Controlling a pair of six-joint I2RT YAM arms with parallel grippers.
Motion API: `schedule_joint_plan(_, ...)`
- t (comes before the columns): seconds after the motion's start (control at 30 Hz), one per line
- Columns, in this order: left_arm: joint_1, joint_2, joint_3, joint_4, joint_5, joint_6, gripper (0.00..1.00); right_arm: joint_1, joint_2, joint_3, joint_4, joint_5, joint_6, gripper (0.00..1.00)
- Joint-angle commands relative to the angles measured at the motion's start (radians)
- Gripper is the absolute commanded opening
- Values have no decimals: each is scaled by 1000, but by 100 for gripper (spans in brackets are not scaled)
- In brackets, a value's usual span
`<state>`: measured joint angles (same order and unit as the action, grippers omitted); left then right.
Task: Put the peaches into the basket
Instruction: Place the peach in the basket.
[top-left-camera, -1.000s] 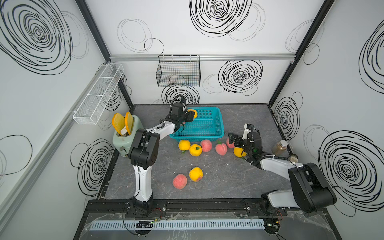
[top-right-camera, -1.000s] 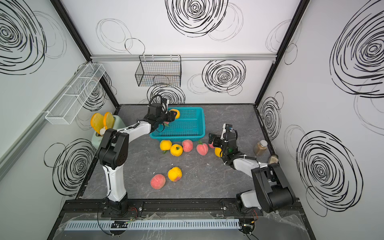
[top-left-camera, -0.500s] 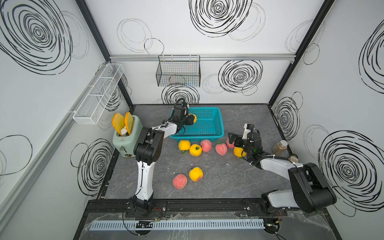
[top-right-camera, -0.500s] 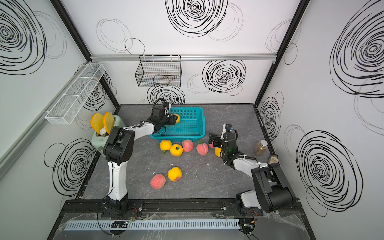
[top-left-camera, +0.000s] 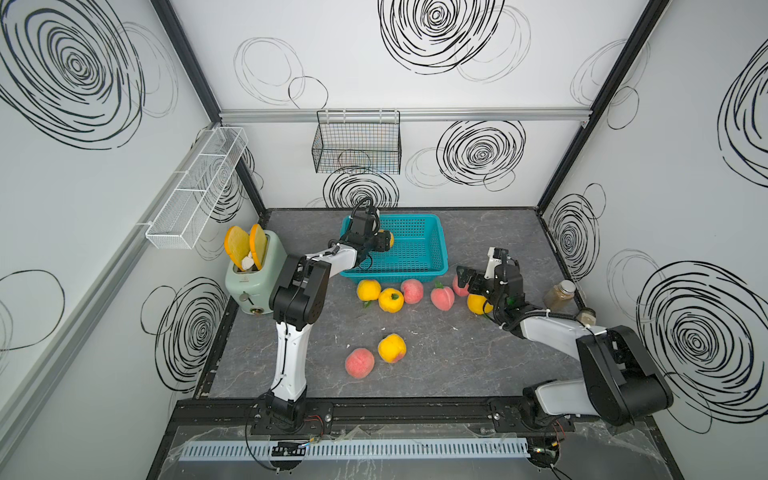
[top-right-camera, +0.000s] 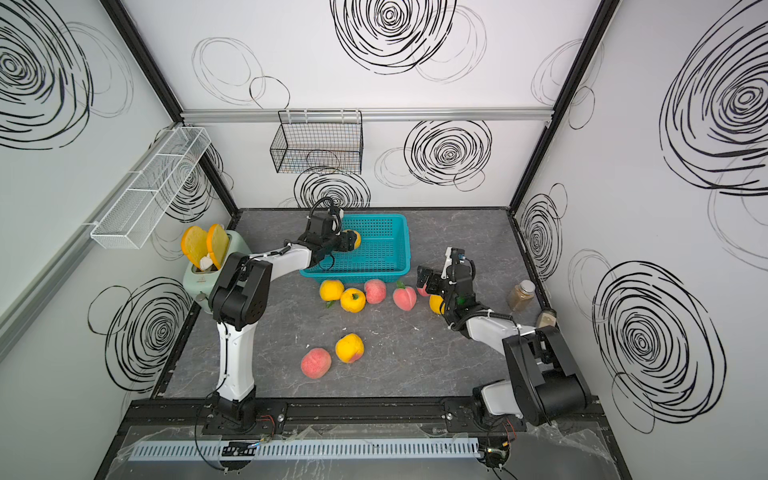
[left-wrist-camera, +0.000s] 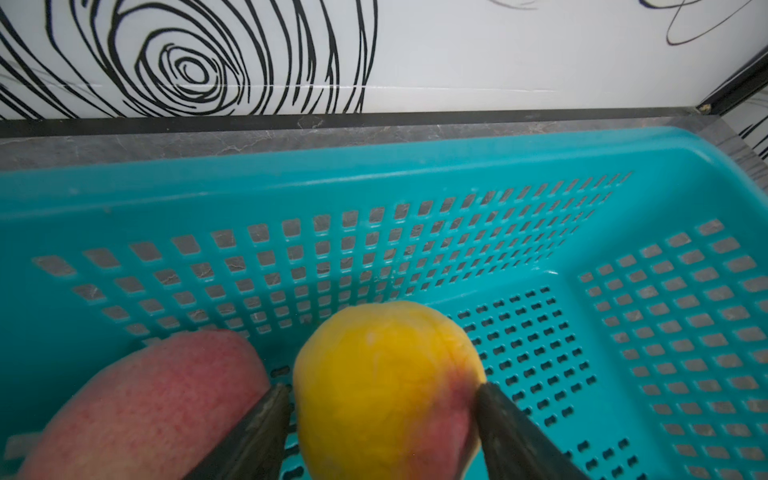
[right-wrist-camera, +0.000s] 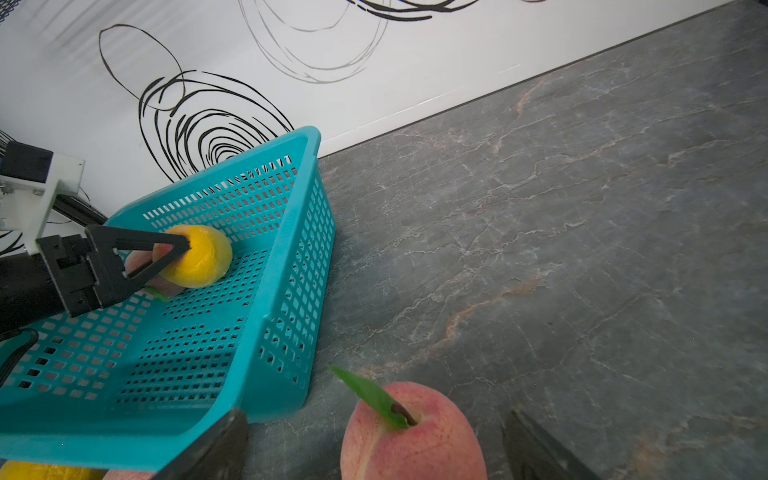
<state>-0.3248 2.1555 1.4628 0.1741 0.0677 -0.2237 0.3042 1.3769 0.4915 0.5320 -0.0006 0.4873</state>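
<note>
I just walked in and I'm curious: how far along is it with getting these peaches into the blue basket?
Done: one pink peach lies in the basket. In hand: a yellow peach sits between the jaws of the left gripper, low inside the basket; whether it is let go yet, I cannot tell. Left: eight peaches on the table, one of them flanked by the open right gripper.
</note>
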Motion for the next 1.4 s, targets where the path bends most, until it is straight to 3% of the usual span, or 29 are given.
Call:
schedule_joint_plan(0.0,-6,18,28,8,-29,7,80,2,-16,-11,12,7,11,99)
schedule_joint_plan(1.37,-55,-74,31,-4,-60,38,83,3,-16,-12,19,-4,13,99)
